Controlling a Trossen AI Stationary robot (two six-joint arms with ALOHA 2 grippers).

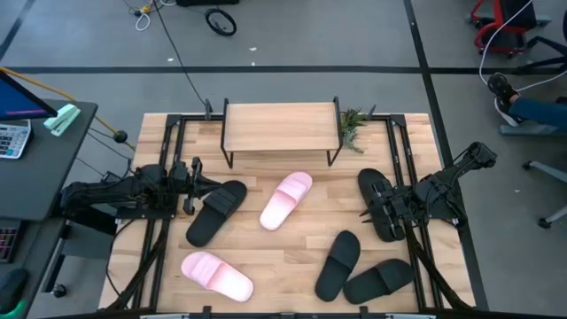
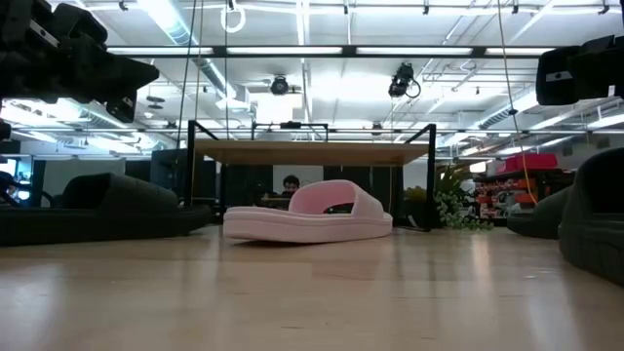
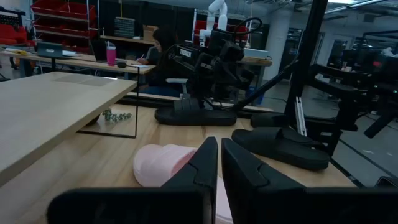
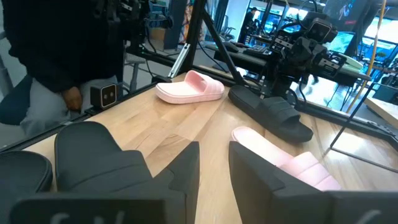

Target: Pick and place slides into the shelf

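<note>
The shelf [image 1: 279, 128] stands at the table's far side, its wooden top bare. Six slides lie sole-down on the table. One black slide [image 1: 217, 213] is beside my left gripper [image 1: 190, 188], a pink slide [image 1: 286, 200] lies mid-table, and another pink slide [image 1: 217, 275] is near the front left. Two black slides [image 1: 338, 264] [image 1: 379, 281] lie front right. A fourth black slide [image 1: 379, 204] sits below my right gripper [image 1: 374, 206]. Both grippers hover above the table [image 2: 68, 58] [image 2: 580, 73]. The left gripper [image 3: 219, 163] is shut, the right gripper [image 4: 214, 162] narrowly open.
A small green plant [image 1: 353, 124] stands at the shelf's right end. Black frame rails [image 1: 168, 168] [image 1: 399, 151] run along both sides of the table. A person [image 4: 50, 56] stands close to the table's near edge. Bare wood [image 1: 283, 252] lies between the slides.
</note>
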